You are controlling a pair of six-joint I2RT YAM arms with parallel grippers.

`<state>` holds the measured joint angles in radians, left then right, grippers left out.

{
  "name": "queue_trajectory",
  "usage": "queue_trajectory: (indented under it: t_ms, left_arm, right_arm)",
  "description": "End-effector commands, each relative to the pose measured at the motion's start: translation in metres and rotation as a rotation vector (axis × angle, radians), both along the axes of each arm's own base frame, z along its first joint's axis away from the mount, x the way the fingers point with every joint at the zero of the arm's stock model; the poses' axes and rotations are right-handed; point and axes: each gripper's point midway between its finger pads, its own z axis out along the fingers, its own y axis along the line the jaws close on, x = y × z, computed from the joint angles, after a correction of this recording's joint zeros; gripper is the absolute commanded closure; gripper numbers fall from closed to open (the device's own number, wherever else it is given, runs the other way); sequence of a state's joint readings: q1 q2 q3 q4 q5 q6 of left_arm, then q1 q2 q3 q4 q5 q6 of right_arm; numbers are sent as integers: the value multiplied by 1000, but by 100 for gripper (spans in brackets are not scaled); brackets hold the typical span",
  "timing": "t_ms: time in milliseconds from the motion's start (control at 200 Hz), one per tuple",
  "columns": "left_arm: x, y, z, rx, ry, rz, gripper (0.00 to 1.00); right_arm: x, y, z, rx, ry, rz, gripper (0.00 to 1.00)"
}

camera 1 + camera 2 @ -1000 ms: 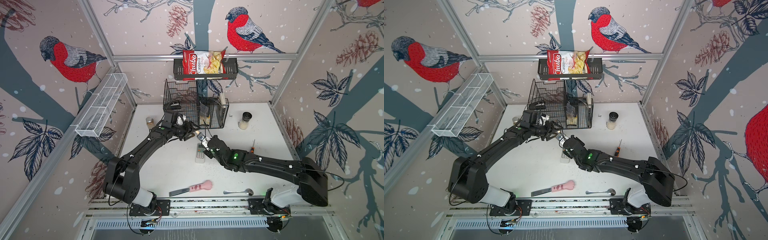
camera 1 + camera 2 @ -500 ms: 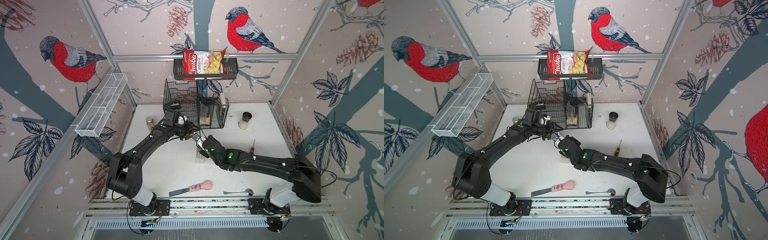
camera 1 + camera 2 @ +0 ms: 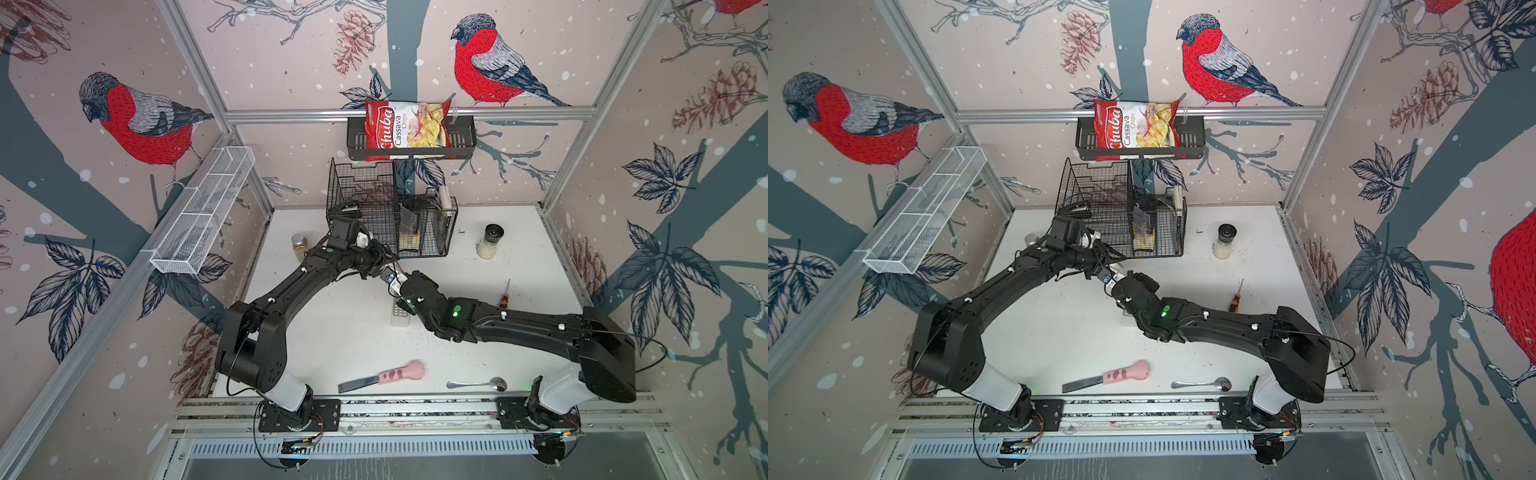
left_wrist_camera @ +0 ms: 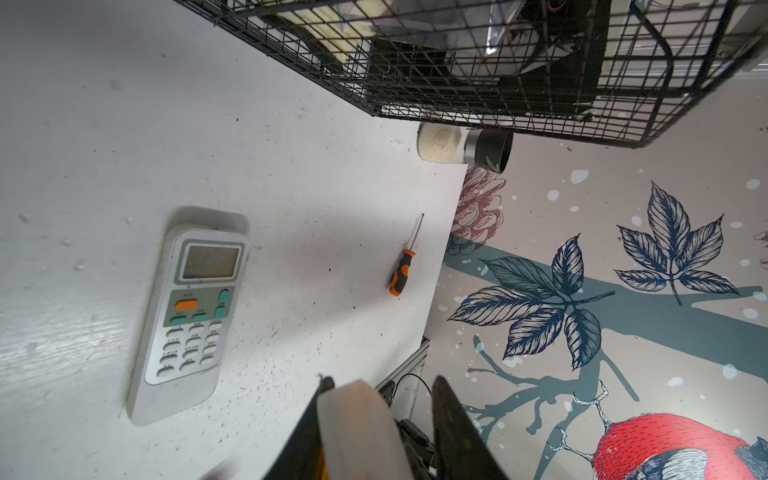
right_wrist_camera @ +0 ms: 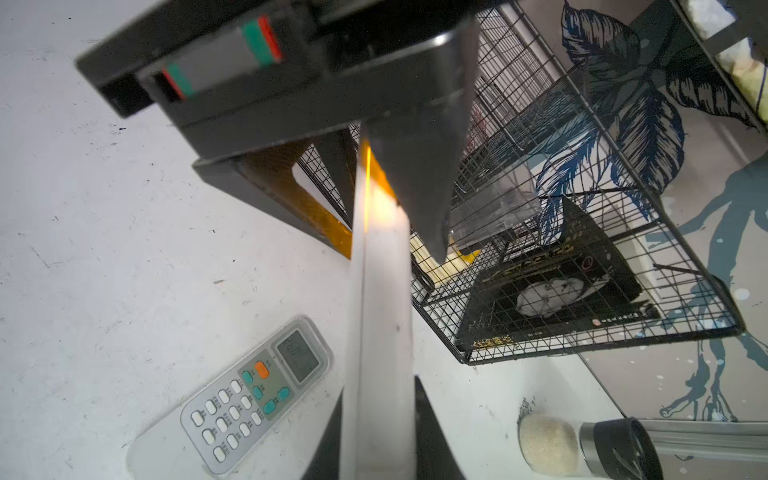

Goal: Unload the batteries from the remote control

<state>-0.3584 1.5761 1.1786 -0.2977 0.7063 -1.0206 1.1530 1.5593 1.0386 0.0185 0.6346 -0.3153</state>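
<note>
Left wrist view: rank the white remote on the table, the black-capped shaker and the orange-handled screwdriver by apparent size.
1. white remote, by far
2. shaker
3. screwdriver, thin, though nearly the shaker's length; both lie farther from the camera than the remote

The remote control (image 5: 382, 332) is of smooth white plastic. The table (image 3: 332, 332) looks matt white, scuffed and speckled. The basket (image 3: 361, 199) is black metal wire, the spoon (image 3: 478, 383) polished metal, the chips bag (image 3: 405, 129) glossy.
</note>
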Motion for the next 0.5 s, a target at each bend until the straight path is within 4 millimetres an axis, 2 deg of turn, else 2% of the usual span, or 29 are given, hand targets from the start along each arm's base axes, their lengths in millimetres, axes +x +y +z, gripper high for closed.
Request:
queue_trajectory:
  t_ms: [0,360,495]
  left_arm:
    - [2,-5,10,-23,-64,-48,77]
    - [5,-8,13,-49,-67,-47,100]
    - [6,-9,14,-62,-66,-44,100]
  right_arm:
    - [1,11,16,80,-20,-1,82]
    - [1,13,16,64,-56,-25,70]
    - [1,13,14,53,-66,-36,67]
